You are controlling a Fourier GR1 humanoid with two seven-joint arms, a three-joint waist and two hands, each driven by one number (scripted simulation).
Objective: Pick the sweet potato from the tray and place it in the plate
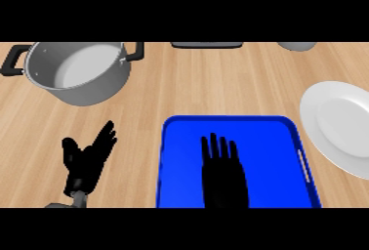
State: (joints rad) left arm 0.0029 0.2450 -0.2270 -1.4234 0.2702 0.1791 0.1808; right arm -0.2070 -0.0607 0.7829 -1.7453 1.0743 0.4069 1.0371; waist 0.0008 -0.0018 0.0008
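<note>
The blue tray (238, 161) lies on the wooden desk (216, 83) and serves as the landmark here. The right hand (223, 171) hangs flat over the middle of the tray, palm down, its fingers (214, 146) straight and slightly apart, clamped on nothing. No sweet potato shows anywhere: the bare blue floor around the hand holds nothing, and whether the vegetable lies hidden under the palm cannot be told.

The left hand (86, 158) rests open to the left of the tray, fingers straight and spread, holding nothing.

Judging from this, the step in hand is the reach and pick on the tray; the place has not begun, for the white plate (338, 127) to the right of the tray is bare. The next move calls for the right hand to settle on the sweet potato, if it is beneath, and curl round it, then lift over the raised right rim of the tray and carry across to the plate just beside it.

Counted: one tray, one plate, no visible sweet potato, two hands. Beyond the tray's far left corner stands one grey pot (79, 73) with black handles. At the far edge of the desk, past the tray, sit one dark flat thing (207, 45) and one grey rounded thing (297, 46), both cut off, too little shown to name.
</note>
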